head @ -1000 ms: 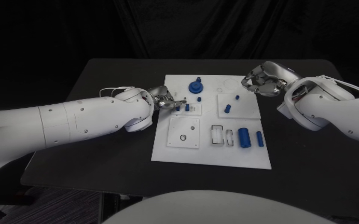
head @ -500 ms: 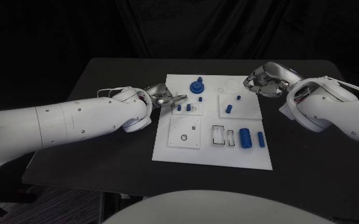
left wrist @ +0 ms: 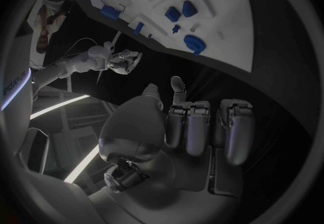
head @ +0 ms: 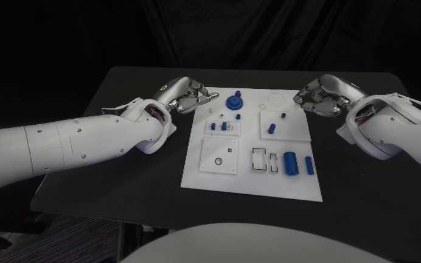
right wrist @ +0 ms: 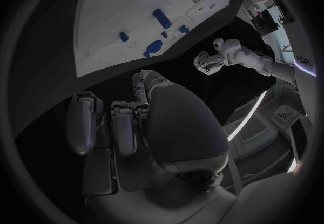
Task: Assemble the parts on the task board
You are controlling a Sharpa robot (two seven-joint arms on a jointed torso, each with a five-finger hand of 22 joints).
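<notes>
The white task board [head: 216, 178] lies in the middle of the table. On it stand a blue knobbed part [head: 234, 101], small blue pegs [head: 224, 126] and two blue cylinders [head: 290, 162] near the right edge. My left hand [head: 187, 97] hovers at the board's far left corner with its fingers curled in and nothing in them. In the left wrist view the same hand [left wrist: 196, 127] is off the board [left wrist: 223, 29]. My right hand [head: 320, 98] hangs just off the far right corner, also curled and holding nothing. The right wrist view shows that hand [right wrist: 135, 121] beside the board [right wrist: 108, 35].
The black table [head: 123, 153] runs wide on both sides of the board. My white left forearm [head: 79, 144] lies over the table's left part and my right forearm [head: 386, 129] over its right edge. Dark curtains stand behind.
My left hand has drawn back from the small pegs to the board's far left corner. The right hand has stayed almost still, just off the board.
</notes>
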